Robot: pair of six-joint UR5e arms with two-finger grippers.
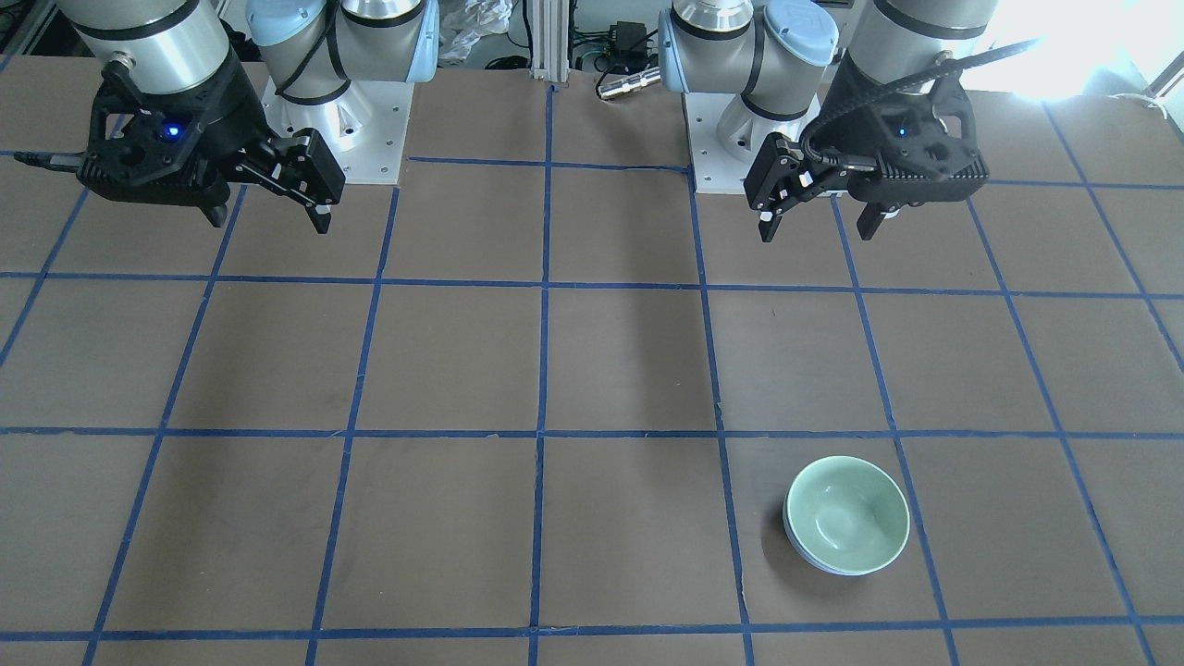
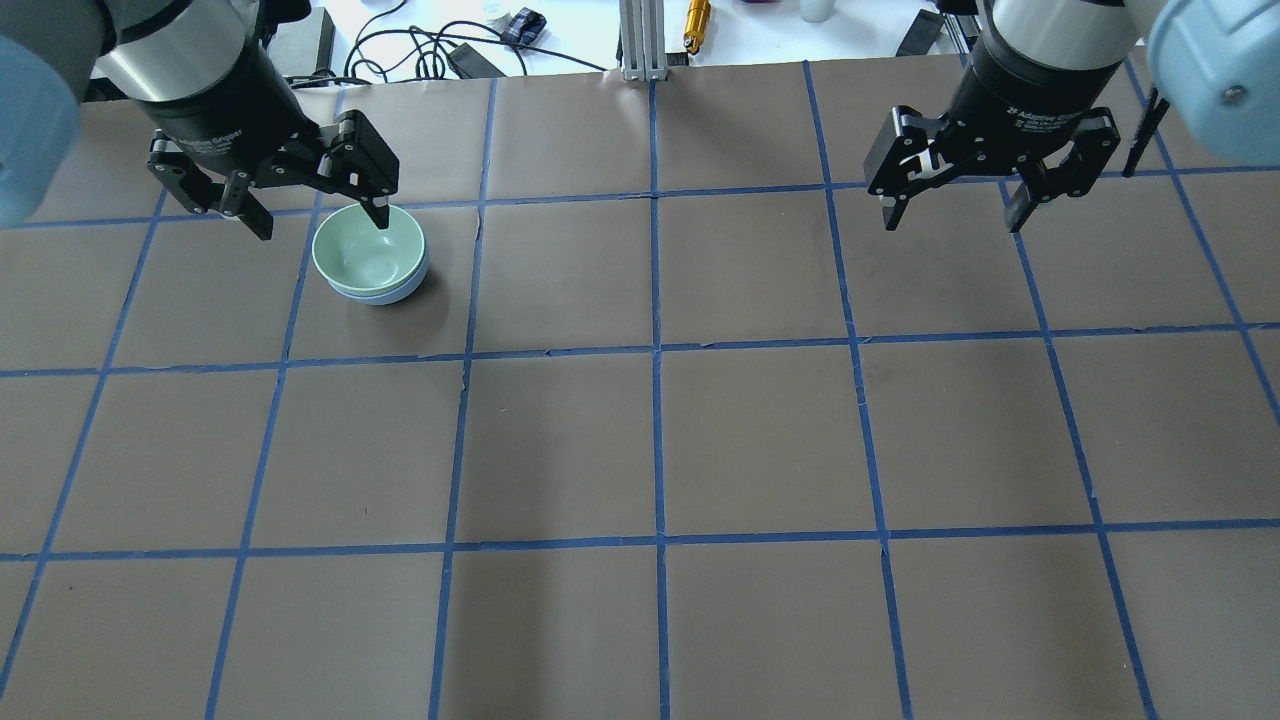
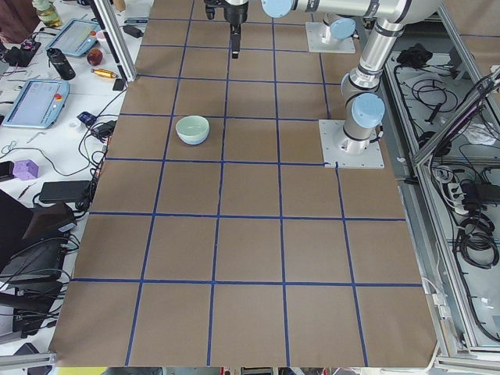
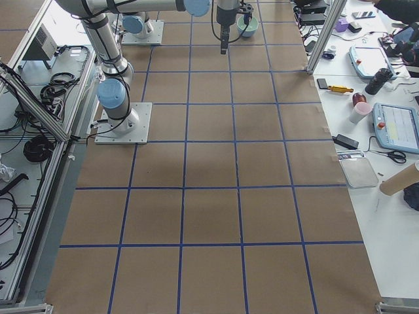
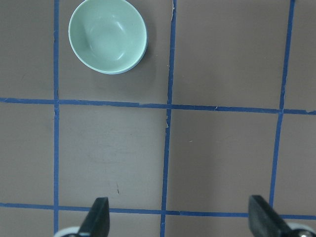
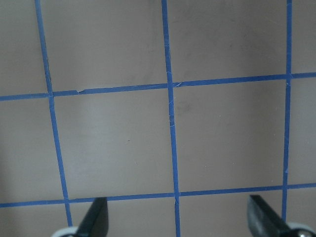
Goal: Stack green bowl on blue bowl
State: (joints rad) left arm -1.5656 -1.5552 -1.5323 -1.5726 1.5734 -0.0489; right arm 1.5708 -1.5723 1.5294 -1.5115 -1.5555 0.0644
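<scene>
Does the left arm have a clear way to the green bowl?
Likely yes: the left tool hangs open, and nothing stands between it and the green bowl nested in the blue bowl.

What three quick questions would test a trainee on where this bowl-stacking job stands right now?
1. True or false: the green bowl sits nested in the blue bowl.
2. Pick one. The left gripper is: A) shut on a bowl; B) open and holding nothing; C) out of every view.
3. Fill in: the stacked bowls stand on the robot's ____ side, away from the right gripper.
Key: 1 true; 2 B; 3 left.
</scene>
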